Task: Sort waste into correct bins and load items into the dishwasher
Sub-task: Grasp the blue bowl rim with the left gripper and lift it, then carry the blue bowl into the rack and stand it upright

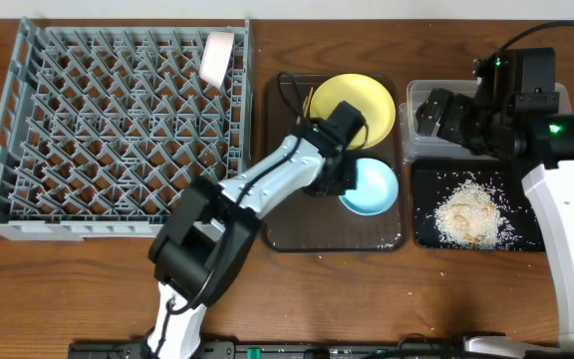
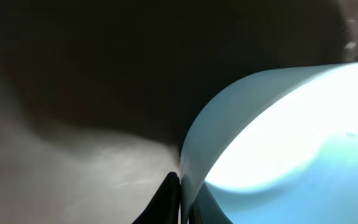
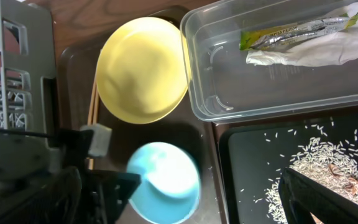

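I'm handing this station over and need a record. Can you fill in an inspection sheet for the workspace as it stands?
Surface: wooden table, with a brown serving tray in the middle.
Job's things: dish rack with a white cup in its far right corner; yellow plate, light-blue bowl and chopsticks on the serving tray; snack wrapper and white tissue in the clear tub; rice in the black tray.
Clutter: a few stray grains beside the black tray.
Grippers: left gripper shut on the light-blue bowl's rim; right gripper open, empty, over the clear tub.
Cables: black cable looped by the yellow plate.
Surroundings: nothing seen.
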